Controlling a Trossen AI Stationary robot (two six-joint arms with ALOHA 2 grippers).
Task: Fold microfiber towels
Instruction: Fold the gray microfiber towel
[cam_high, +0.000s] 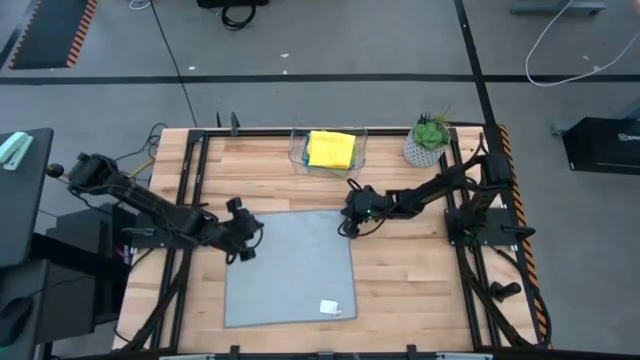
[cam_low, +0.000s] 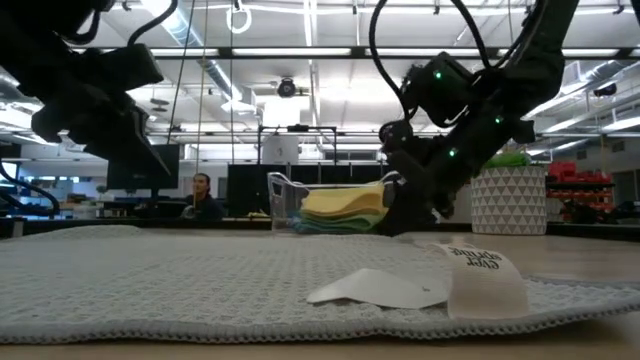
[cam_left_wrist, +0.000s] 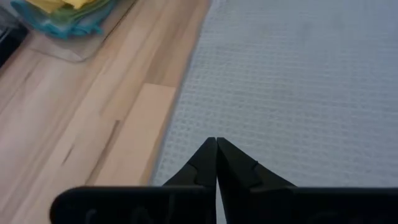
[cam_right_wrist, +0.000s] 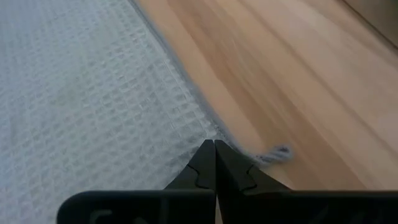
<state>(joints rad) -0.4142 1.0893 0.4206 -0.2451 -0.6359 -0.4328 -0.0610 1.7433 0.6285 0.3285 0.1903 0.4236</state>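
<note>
From above you see the grey towel (cam_high: 288, 266) flat on the counter (cam_high: 420, 270), left claw (cam_high: 246, 243) at its left edge, right claw (cam_high: 349, 226) at its far right corner. Wrist views: both claws closed just above the towel's edge. Low view: yellow towel (cam_low: 342, 201) in a bin (cam_low: 282, 200) behind the grey towel.

clear bin (cam_high: 329, 152) and planter (cam_high: 428, 142) crowding far edge, near side open
</note>
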